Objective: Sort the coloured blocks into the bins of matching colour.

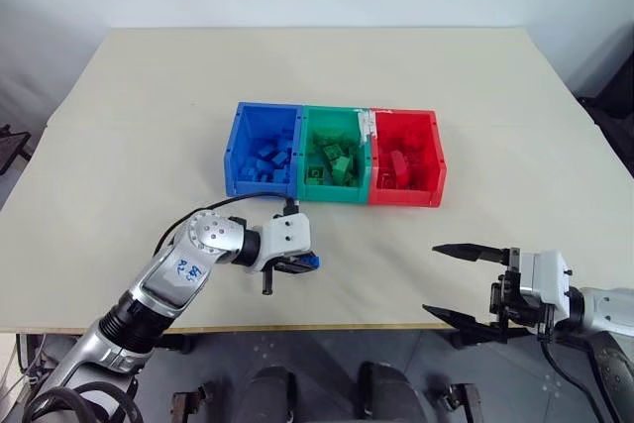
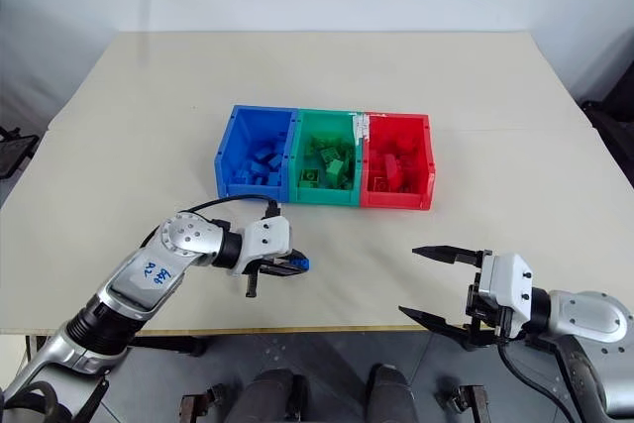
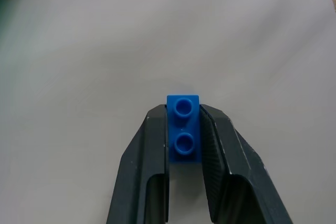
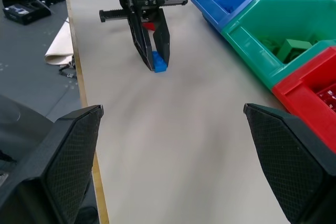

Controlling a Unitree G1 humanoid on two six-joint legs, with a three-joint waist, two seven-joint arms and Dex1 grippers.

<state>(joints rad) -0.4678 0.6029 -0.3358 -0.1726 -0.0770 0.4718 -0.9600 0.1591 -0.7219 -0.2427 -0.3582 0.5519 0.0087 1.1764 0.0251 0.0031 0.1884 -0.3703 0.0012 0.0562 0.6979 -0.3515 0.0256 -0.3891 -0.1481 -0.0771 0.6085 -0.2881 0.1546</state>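
Faintly, blue scrawl on left forearm (image 1: 183, 272)

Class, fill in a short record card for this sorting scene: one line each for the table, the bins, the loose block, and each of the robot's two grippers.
table: pale beige tabletop
bins: three open plastic boxes joined in a row, blue bin, green bin, red bin, each holding small studded bricks of its own colour
loose block: small blue two-stud plastic brick, at the table surface in front of the blue bin
left gripper: shut on the blue brick, black fingers on two opposite sides of it
right gripper: open, holding nothing, near the table's front edge
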